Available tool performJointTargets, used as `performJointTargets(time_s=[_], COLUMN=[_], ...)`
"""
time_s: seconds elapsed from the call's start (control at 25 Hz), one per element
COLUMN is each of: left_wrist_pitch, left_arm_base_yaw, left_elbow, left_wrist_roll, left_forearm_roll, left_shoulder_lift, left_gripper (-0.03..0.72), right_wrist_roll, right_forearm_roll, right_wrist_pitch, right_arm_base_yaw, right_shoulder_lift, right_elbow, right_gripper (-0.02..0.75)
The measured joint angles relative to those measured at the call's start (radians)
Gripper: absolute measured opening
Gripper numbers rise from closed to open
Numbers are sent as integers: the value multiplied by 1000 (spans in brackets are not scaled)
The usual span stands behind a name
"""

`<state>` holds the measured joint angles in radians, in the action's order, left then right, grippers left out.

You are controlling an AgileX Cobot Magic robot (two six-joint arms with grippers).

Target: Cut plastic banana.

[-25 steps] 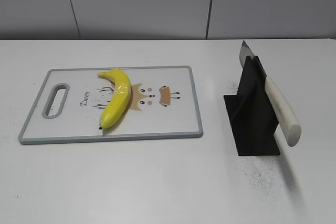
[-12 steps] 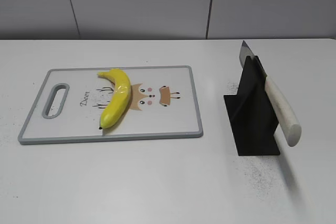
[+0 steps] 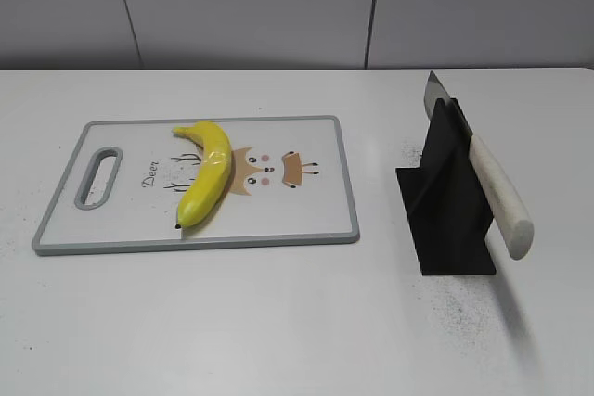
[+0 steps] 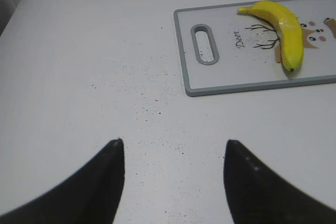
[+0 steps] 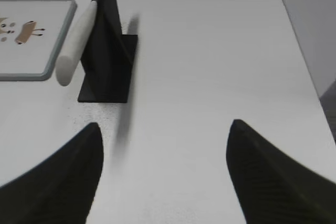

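1. Exterior view: plastic banana (image 3: 208,179) lies left of centre on the cutting board (image 3: 316,229).
2. Likely light, stiff, slippery; pin it near one end.
3. Left fingers (image 4: 100,182) and right fingers (image 5: 68,177) spread, empty.

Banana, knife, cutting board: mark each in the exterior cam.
plastic banana (image 3: 208,177): exterior view, on the middle of its yellow body.
knife (image 3: 497,190): exterior view, on the white handle sticking out of the black stand.
cutting board (image 3: 316,206): exterior view, on bare white surface right of the deer print.
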<state>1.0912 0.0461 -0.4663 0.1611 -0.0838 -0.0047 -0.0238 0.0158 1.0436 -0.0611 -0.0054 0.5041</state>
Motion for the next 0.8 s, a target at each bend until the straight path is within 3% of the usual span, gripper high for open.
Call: performJointTargets(time_s=[0.2, 0.44, 0.8], left_wrist_pitch=[0, 0, 0], left_arm_base_yaw=[-13, -63, -72], left_elbow=[0, 0, 0], left_wrist_roll=[0, 0, 0], left_forearm_roll=[0, 0, 0], left_shoulder_lift=[0, 0, 0], left_gripper=[560, 550, 509], right_wrist_roll=[0, 0, 0], right_forearm_roll=[0, 0, 0], right_wrist_pitch=[0, 0, 1], right_arm_base_yaw=[70, 72, 72], right_shoulder_lift=[0, 0, 0], right_elbow=[0, 0, 0], right_gripper=[551, 551, 551])
